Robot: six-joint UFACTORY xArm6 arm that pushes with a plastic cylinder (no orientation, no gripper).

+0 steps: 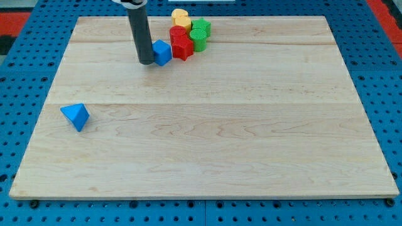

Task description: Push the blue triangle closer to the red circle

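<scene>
A: While the rod [139, 31] stands near the view's top, my tip [146, 62] rests on the wooden board [207, 157], touching the left side of a blue block [162, 52]. Its shape I can make out: it is a cube.

B: Pincer state?

A: No pincer on this rig, only the rod, so spread or pressed together cannot be told. Nothing is pinched; the tip merely abuts the blue block.

B: Task block?

A: Blue triangle [76, 116] lies well apart from the tip, down and toward the view's left, close to the board's left edge. It touches nothing.

B: Red piece?

A: Red block [181, 43] sits just right of the blue block, apparently touching it, so one block separates it from the tip. Outline looks faceted; whether it is a circle I cannot tell.

B: Others?

A: Green block [200, 33] is right of the red one, touching it. Yellow block [181, 18] is above the red one, the farthest up from the tip. All four form one tight cluster to the tip's right. Blue pegboard [25, 56] surrounds the board.
</scene>
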